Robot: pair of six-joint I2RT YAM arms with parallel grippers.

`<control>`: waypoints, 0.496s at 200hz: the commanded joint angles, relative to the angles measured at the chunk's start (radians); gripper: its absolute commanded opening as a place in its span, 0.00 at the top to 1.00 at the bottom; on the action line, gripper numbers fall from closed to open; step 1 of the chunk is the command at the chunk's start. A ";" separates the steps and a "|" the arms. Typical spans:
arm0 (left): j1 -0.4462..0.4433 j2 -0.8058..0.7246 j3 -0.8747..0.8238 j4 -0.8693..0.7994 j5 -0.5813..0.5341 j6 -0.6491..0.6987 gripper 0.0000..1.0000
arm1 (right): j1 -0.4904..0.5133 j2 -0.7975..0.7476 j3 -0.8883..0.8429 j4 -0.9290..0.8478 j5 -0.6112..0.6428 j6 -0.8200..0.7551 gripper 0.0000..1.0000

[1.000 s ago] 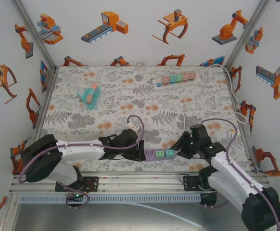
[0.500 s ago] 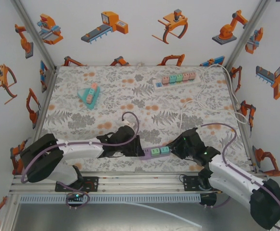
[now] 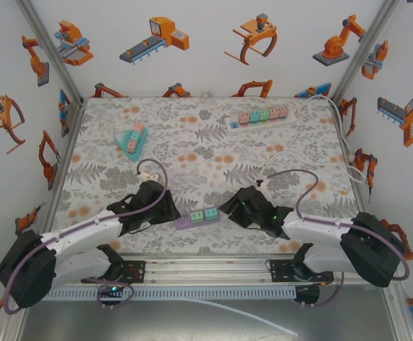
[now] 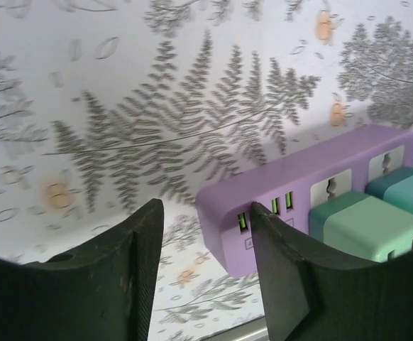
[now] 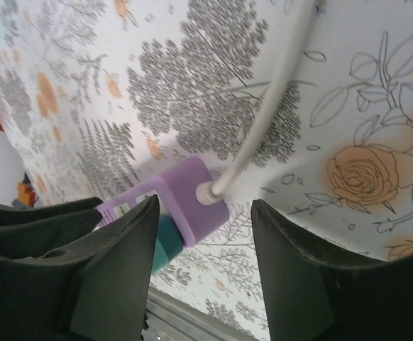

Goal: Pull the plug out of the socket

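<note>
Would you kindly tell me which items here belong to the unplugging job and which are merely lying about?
Job: purple power strip, mint plug and teal plug seated in it, its white cord.
Lying about: white power strip at the back, teal triangular block back left.

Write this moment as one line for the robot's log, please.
left jaws: open, by purple strip free end | right jaws: open, by its cable end | green plug, teal plug: both seated | grip: none yet

left claw point(image 4: 205, 213) parted, right claw point(image 5: 205, 207) parted
</note>
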State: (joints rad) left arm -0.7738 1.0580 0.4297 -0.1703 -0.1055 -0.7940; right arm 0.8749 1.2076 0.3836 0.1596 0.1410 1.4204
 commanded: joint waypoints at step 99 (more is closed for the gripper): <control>0.138 -0.246 0.009 -0.151 0.119 0.026 0.32 | -0.014 -0.204 0.322 -0.240 -0.295 -1.681 0.28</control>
State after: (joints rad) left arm -0.6727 0.8059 0.4297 -0.3298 -0.0917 -0.7296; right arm 0.8597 0.9379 0.6712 -0.0460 0.1226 0.2920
